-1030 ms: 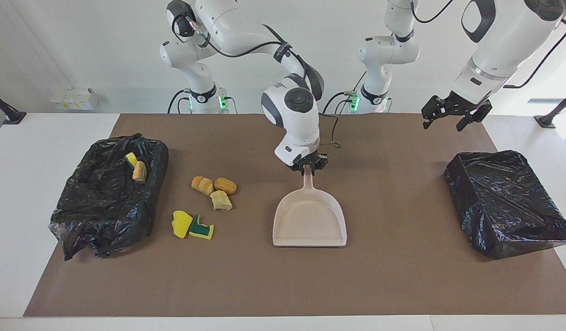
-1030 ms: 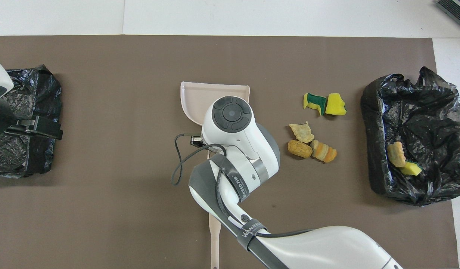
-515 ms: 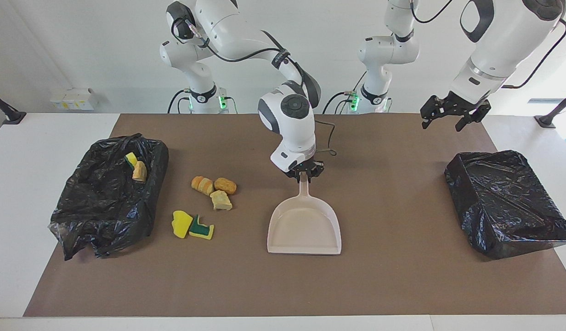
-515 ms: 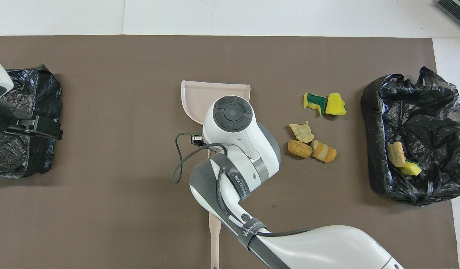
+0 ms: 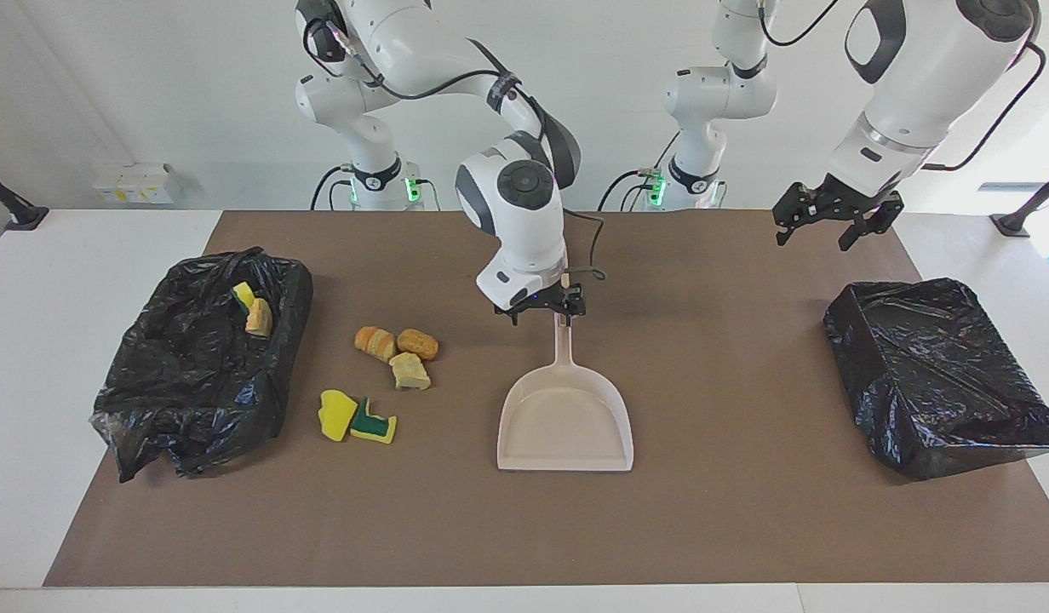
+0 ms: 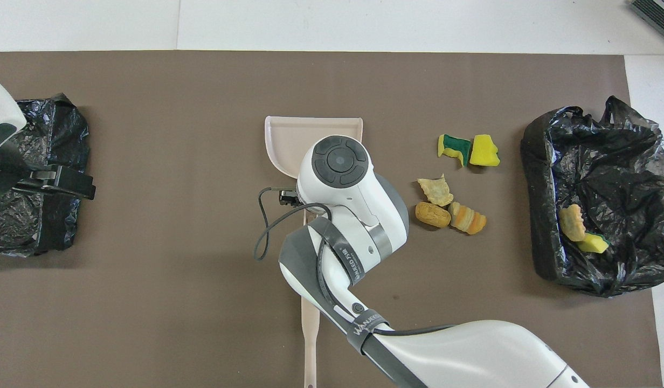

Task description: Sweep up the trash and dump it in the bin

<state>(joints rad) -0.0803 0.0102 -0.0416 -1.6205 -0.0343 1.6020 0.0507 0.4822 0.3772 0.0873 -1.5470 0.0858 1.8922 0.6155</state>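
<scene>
Now the right tool, at frame centre, stands spread open just above the beige dustpan's handle tip, having let go since a second ago. Its arm bends down from upper left. The left tool hangs open, upper right. Trash lies centre-left beside the black bin bag.

White arms, grey joints, black cables (green base lights).
</scene>
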